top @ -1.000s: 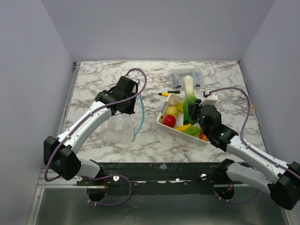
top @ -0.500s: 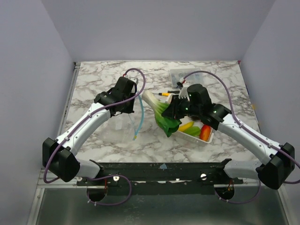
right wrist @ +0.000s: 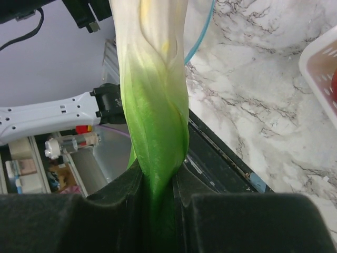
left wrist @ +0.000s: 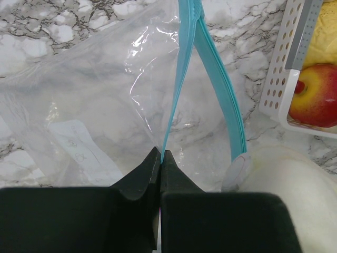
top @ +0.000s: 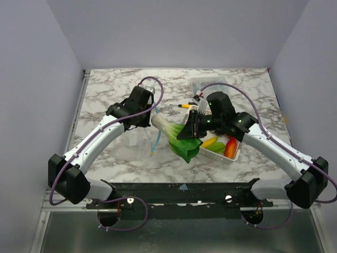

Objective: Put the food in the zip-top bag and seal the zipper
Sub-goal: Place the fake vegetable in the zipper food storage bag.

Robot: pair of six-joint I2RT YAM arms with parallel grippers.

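Pinching zipper (left wrist: 224, 105), left end effector (left wrist: 160, 154) is clear only wrist-side; right end effector (right wrist: 160, 174) clamps leek (right wrist: 152, 95)

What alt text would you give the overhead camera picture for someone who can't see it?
The right end effector grips a white-and-green toy leek by its green part, white end pointing toward a clear zip-top bag on the marble table. The left end effector pinches the bag's light-blue zipper strip; a white basket of toy food sits to the right.
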